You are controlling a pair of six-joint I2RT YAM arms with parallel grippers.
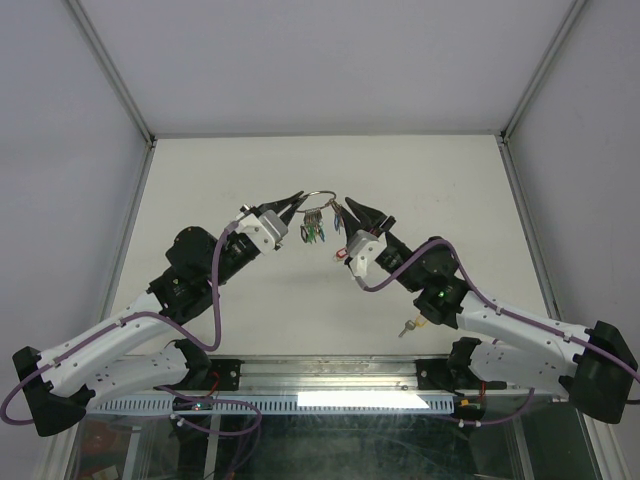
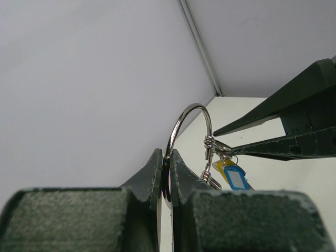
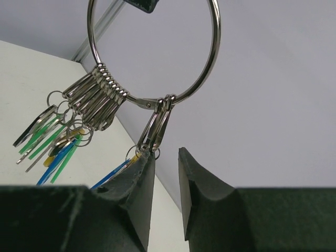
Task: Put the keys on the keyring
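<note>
Threading step — the left hand (image 2: 166, 157) clamps the keyring (image 3: 217, 37) aloft at upper centre, keys (image 3: 47, 142) bunched on its lower left. The right hand (image 3: 165, 155), jaws apart and gripping nothing, sits under a hanging clip (image 3: 155, 126) — next, probably nudge that clip along the wire

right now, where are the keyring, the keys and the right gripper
keyring (image 3: 211, 68), right wrist view, right-hand arc of the wire
keys (image 3: 50, 137), right wrist view, green heads in the hanging bunch
right gripper (image 3: 166, 157), right wrist view, gap midway between its fingertips
</note>
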